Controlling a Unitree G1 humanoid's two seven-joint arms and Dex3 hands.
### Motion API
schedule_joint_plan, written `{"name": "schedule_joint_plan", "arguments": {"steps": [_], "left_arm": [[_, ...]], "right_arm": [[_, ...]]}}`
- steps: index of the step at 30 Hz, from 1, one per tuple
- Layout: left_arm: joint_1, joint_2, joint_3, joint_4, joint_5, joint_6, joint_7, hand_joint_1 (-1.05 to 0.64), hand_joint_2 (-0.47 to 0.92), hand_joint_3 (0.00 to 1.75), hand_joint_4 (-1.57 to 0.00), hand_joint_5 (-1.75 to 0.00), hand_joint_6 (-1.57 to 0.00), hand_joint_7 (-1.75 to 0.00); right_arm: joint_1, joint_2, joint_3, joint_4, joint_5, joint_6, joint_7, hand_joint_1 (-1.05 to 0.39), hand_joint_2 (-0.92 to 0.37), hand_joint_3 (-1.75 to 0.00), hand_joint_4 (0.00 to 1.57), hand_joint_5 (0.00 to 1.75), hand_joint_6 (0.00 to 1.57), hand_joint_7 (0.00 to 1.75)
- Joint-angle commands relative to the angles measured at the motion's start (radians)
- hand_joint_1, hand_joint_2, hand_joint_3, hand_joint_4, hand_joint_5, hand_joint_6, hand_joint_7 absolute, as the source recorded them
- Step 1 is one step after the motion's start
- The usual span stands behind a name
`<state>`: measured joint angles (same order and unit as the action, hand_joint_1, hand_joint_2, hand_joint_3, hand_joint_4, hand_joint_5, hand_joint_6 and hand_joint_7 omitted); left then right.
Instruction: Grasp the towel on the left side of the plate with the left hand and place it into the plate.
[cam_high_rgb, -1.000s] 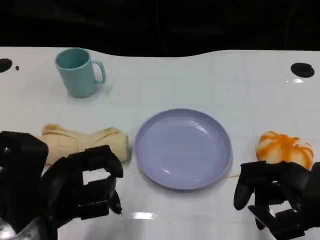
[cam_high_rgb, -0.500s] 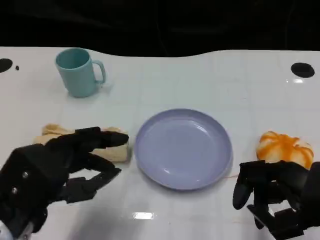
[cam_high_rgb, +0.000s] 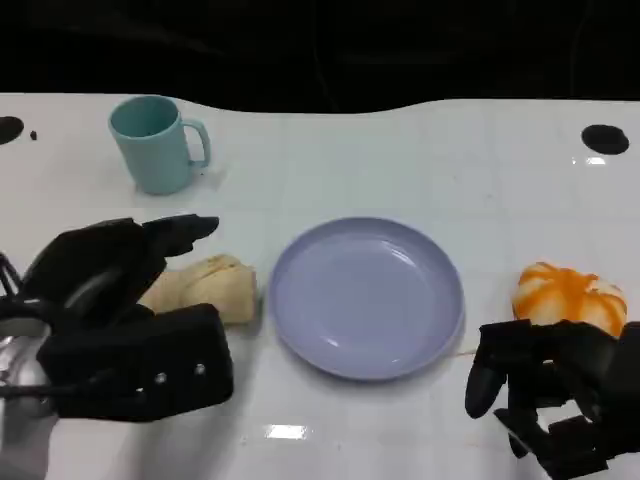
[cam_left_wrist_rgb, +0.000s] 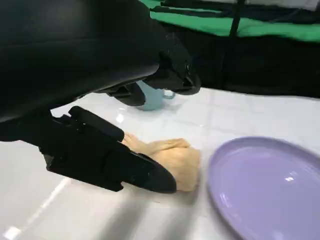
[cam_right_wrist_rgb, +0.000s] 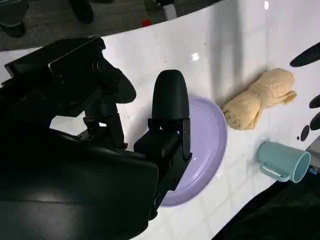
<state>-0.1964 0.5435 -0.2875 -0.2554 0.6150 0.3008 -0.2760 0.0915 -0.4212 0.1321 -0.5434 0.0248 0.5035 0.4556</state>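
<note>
While towel (cam_high_rgb: 210, 286) lies unmarked, left robot hand (cam_high_rgb: 110, 270) hovers.

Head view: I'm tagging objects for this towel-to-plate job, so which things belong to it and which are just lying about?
Part of the job:
towel, rolled, lying left of the plate
plate, nothing in it
left hand, over the towel, fingers apart

Just lying about:
mug, at the far left
orange-streaked bun, right of the plate
right hand, holding nothing

A teal mug (cam_high_rgb: 155, 143) and an orange-striped object (cam_high_rgb: 570, 297) sit on the white table (cam_high_rgb: 400, 150).
</note>
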Motion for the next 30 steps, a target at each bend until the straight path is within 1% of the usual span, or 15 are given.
{"name": "schedule_joint_plan", "arguments": {"steps": [1, 4, 8, 11, 13, 18, 21, 22, 24, 25, 26, 27, 28, 29, 30], "left_arm": [[-0.091, 0.012, -0.064, 0.111, 0.112, 0.02, -0.055, -0.58, 0.88, 0.0, -0.25, -0.29, -0.29, 0.0], [-0.147, -0.007, -0.097, 0.208, 0.144, 0.011, -0.067, -0.58, 0.85, 0.0, -0.32, -0.19, -0.29, 0.0], [-0.218, -0.051, -0.128, 0.383, 0.151, -0.024, -0.039, -0.55, 0.83, 0.0, -0.37, -0.14, -0.31, -0.01], [-0.27, -0.08, -0.155, 0.525, 0.162, -0.058, -0.012, -0.53, 0.84, 0.0, -0.41, -0.12, -0.33, -0.01], [-0.303, -0.098, -0.174, 0.622, 0.17, -0.087, 0.01, -0.54, 0.84, 0.01, -0.47, -0.13, -0.34, -0.01], [-0.375, -0.152, -0.197, 0.878, 0.153, -0.172, 0.089, -0.52, 0.84, 0.0, -0.56, -0.1, -0.43, -0.03], [-0.404, -0.17, -0.209, 1.004, 0.146, -0.235, 0.124, -0.52, 0.89, 0.02, -0.59, -0.09, -0.47, -0.03], [-0.409, -0.177, -0.208, 1.035, 0.141, -0.25, 0.139, -0.49, 0.91, 0.04, -0.66, -0.12, -0.53, -0.05], [-0.415, -0.19, -0.201, 1.085, 0.13, -0.283, 0.185, -0.45, 0.92, 0.06, -0.76, -0.15, -0.6, -0.07], [-0.416, -0.194, -0.199, 1.105, 0.126, -0.302, 0.213, -0.4, 0.92, 0.09, -0.84, -0.25, -0.71, -0.07], [-0.417, -0.197, -0.198, 1.122, 0.122, -0.322, 0.243, -0.34, 0.92, 0.13, -0.82, -0.58, -0.82, -0.04], [-0.416, -0.2, -0.192, 1.134, 0.112, -0.347, 0.275, -0.31, 0.92, 0.15, -0.76, -0.86, -0.89, -0.03], [-0.416, -0.203, -0.186, 1.143, 0.103, -0.363, 0.294, -0.26, 0.92, 0.18, -0.81, -1.13, -0.97, -0.04], [-0.416, -0.205, -0.177, 1.15, 0.091, -0.382, 0.316, -0.23, 0.92, 0.21, -0.87, -1.3, -1.03, -0.06], [-0.417, -0.206, -0.171, 1.156, 0.084, -0.398, 0.337, -0.21, 0.92, 0.27, -0.94, -1.38, -1.11, -0.09]], "right_arm": [[0.0, -0.005, 0.0, -0.016, -0.002, 0.011, -0.008, 0.05, -0.6, -1.05, 0.7, 1.68, 0.69, 1.42], [0.0, -0.005, 0.004, -0.016, -0.004, 0.009, -0.009, 0.05, -0.6, -1.05, 0.7, 1.68, 0.69, 1.42], [0.003, -0.005, 0.007, -0.014, -0.006, -0.003, -0.012, 0.05, -0.6, -1.04, 0.7, 1.68, 0.69, 1.42], [0.003, -0.005, 0.007, -0.024, -0.011, 0.011, -0.018, 0.04, -0.6, -1.04, 0.7, 1.67, 0.7, 1.42], [0.005, -0.002, 0.005, -0.027, -0.006, 0.015, -0.019, 0.04, -0.6, -1.04, 0.7, 1.67, 0.69, 1.41], [0.008, -0.001, 0.004, -0.028, -0.001, 0.012, -0.018, 0.04, -0.6, -1.05, 0.7, 1.68, 0.7, 1.42], [0.01, -0.003, 0.005, -0.032, -0.001, 0.01, -0.017, 0.04, -0.6, -1.06, 0.7, 1.68, 0.7, 1.42], [0.011, -0.004, 0.006, -0.034, -0.002, 0.011, -0.017, 0.04, -0.6, -1.06, 0.7, 1.68, 0.7, 1.42], [0.01, -0.005, 0.006, -0.036, -0.004, 0.014, -0.017, 0.04, -0.6, -1.07, 0.71, 1.68, 0.7, 1.43], [0.01, -0.006, 0.006, -0.037, -0.005, 0.015, -0.017, 0.04, -0.59, -1.07, 0.71, 1.68, 0.7, 1.42], [0.009, -0.006, 0.006, -0.036, -0.004, 0.015, -0.017, 0.04, -0.59, -1.07, 0.71, 1.68, 0.7, 1.42], [0.008, -0.005, 0.006, -0.034, -0.002, 0.016, -0.016, 0.04, -0.59, -1.07, 0.71, 1.68, 0.7, 1.42], [0.008, -0.005, 0.005, -0.034, -0.001, 0.017, -0.016, 0.04, -0.59, -1.07, 0.7, 1.67, 0.69, 1.42], [0.007, -0.003, 0.004, -0.032, 0.001, 0.017, -0.015, 0.04, -0.59, -1.06, 0.7, 1.67, 0.69, 1.42], [0.007, -0.003, 0.003, -0.031, 0.002, 0.015, -0.015, 0.04, -0.59, -1.06, 0.7, 1.67, 0.69, 1.42]]}}
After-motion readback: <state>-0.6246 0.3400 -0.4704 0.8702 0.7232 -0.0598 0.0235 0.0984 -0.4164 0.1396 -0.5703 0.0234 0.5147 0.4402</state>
